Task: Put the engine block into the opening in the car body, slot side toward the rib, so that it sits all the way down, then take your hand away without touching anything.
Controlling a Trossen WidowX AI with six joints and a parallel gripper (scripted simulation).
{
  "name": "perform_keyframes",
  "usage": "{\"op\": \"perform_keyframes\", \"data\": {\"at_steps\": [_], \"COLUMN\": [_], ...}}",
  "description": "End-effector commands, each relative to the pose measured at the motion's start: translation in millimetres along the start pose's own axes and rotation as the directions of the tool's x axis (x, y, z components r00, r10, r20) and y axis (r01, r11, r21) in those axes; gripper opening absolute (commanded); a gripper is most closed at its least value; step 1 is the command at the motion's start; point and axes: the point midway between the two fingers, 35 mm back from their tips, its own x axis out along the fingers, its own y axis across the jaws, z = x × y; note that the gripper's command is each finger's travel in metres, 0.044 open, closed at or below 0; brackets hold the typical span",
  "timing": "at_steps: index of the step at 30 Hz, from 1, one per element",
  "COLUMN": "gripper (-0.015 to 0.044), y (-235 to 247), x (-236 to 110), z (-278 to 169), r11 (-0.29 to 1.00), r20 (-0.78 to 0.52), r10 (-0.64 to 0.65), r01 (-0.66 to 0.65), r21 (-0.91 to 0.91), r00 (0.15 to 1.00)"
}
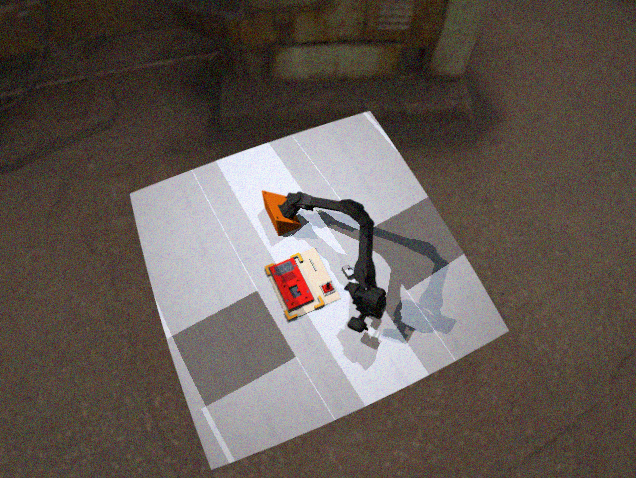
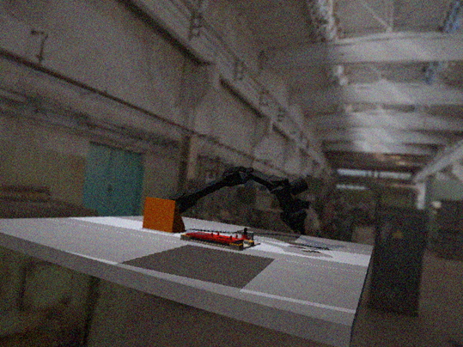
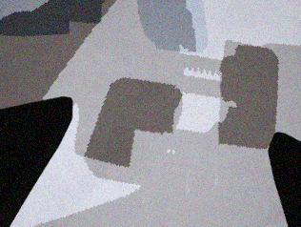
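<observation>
The red car body (image 1: pixel 287 276) (image 2: pixel 209 236) lies on a cream board (image 1: pixel 306 259) between yellow corner pieces. A dark square (image 1: pixel 294 291) shows in its lower half; whether this is the bare opening or the engine block in it is too small to tell. A small red piece with a black upright part (image 1: pixel 327 287) (image 2: pixel 245 232) is on the board's right part. The slot and rib cannot be made out. My gripper (image 3: pixel 173 125) (image 2: pixel 300 229) is open and empty, above the table to the right of the board in the top and exterior views. The wrist view shows only table and shadows between the fingers.
An orange wedge-shaped block (image 1: pixel 280 214) (image 2: pixel 159 214) stands beside the arm's base, beyond the board. The arm (image 1: pixel 366 236) arches over the table to the right of the board. Dark shadow patches and bright stripes cross the table (image 1: pixel 215 246).
</observation>
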Motion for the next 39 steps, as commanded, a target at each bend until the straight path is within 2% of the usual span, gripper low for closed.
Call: {"op": "perform_keyframes", "data": {"at_steps": [1,11,22,34,39], "gripper": [0.0440,0.0440,0.0440,0.0440,0.0440], "y": [11.5,42.2,82.1,129.8,132.3], "x": [-7.0,-30.2,-60.1,-97.4,-99.7], "z": [-17.9,-53.5,-97.2,-147.5,-150.5], "r11": [0.993,0.916,0.741,0.453,0.434], "r20": [-0.062,-0.191,-0.337,-0.488,-0.495], "r10": [-0.016,-0.031,-0.017,0.037,0.042], "r01": [0.009,-0.048,-0.215,-0.450,-0.462], "r21": [-0.121,-0.397,-0.636,-0.770,-0.773], "r00": [0.998,0.981,0.941,0.872,0.868]}}
